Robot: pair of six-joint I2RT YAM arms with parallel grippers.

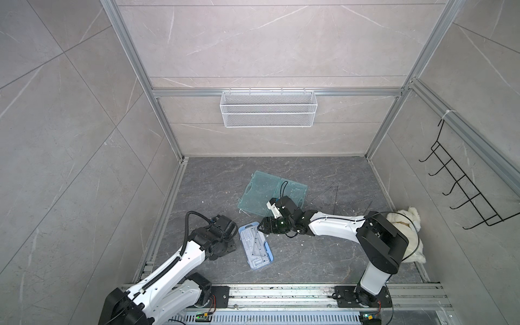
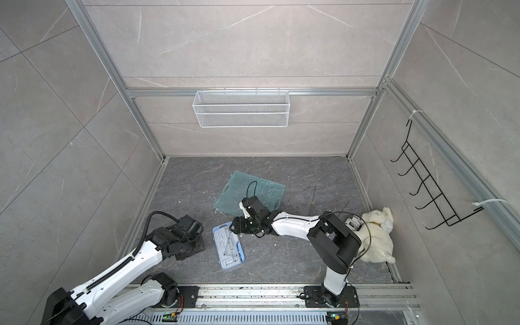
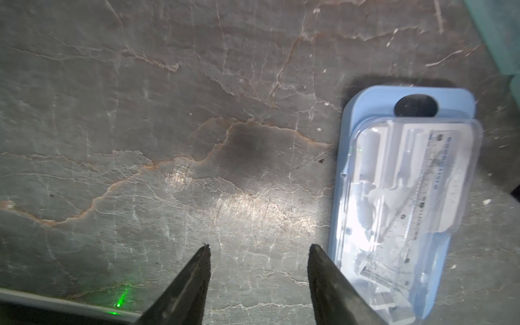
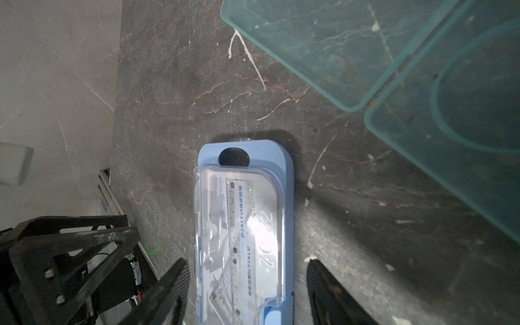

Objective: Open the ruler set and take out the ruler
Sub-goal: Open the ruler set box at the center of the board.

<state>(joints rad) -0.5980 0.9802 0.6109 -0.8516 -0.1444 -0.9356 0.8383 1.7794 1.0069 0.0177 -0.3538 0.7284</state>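
Pale tiled walls (image 1: 253,42), dark veined stone floor (image 1: 323,261), white mesh basket (image 1: 267,108) on back rail (image 1: 191,92), black wire hook rack (image 1: 464,180)

Pale-blue oblong plastic ruler case (image 1: 256,247) w/ clear lid; behind it a teal see-through plastic box (image 1: 260,194). Dark-grey stone tabletop (image 1: 323,261), rust & white veins. Cream plush toy (image 1: 409,219).

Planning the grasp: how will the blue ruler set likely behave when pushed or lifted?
The ruler set lies flat and low, so it probably slides, not tips. Its glossy clear lid looks slippery. Thin moulded plastic: likely stiff and light.
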